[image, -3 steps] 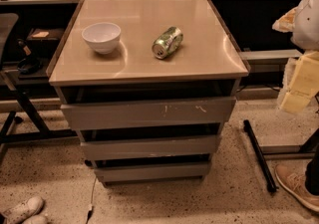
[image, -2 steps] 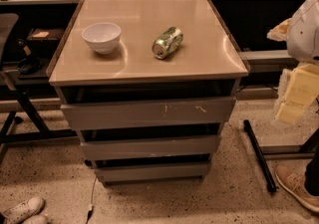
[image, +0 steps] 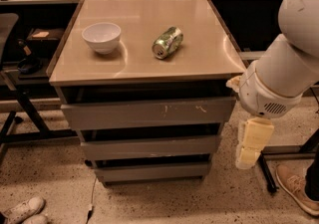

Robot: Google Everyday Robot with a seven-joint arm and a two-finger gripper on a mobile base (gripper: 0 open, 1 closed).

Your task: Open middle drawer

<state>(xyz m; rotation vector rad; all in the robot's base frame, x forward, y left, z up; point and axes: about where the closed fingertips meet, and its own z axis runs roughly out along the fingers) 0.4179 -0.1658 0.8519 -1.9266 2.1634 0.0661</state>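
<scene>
A grey three-drawer cabinet stands under a beige top. The middle drawer has a plain flat grey front and sits flush in line with the others. Above it is the taller front with pale scratch marks. Below it is the narrowest front. My gripper hangs pale yellow from the white arm, just right of the cabinet's right edge, at the height of the middle drawer. It is apart from the drawer.
A white bowl and a green can on its side lie on the cabinet top. A black chair frame stands at the left. A black bar and a shoe are on the floor at the right, white shoes at the bottom left.
The arm has swung in from the right edge toward the cabinet, and the gripper has come lower and further left, next to the drawers. The drawers have not moved.
</scene>
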